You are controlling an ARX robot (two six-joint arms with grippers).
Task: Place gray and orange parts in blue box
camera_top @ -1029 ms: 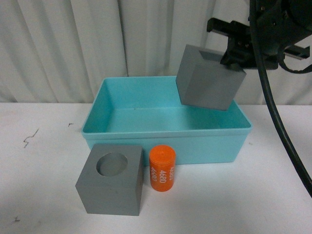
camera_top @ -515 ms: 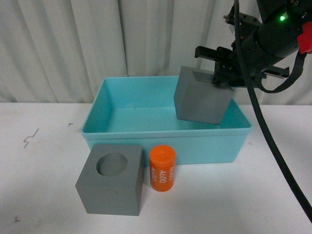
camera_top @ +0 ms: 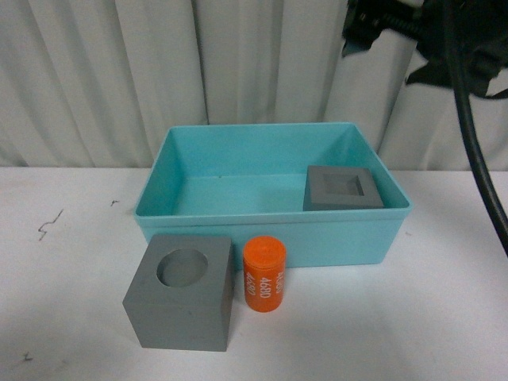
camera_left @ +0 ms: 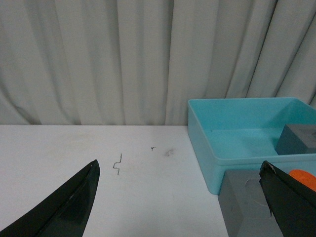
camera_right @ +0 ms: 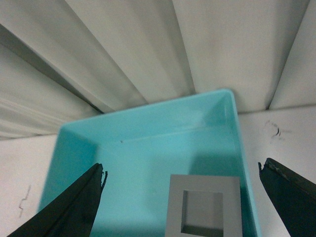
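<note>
The square-recess gray cube sits inside the turquoise bin, in its near right corner, recess up. The round-recess gray cube and the orange 4680 cylinder stand on the worktop just outside the bin's near wall, cube to the left and cylinder just right of it. From the front view I can't tell whether they touch.

The right tool hangs high over the bin w/ jaws spread wide and nothing between them. The left tool is also spread wide and empty, high over the worktop left of the bin.

Risks, as I judge them:
- A finger going down between cube and cylinder could tip the cylinder, b/c the gap is so tight. Once on its side it would prob. roll.
- The cube is wide vs. the jaw spread, so an off-centre grip on matte faces may let it tilt or slip.
- A low carry could catch the bin's rim.
- A release on the right side could land one cube on the other.
</note>
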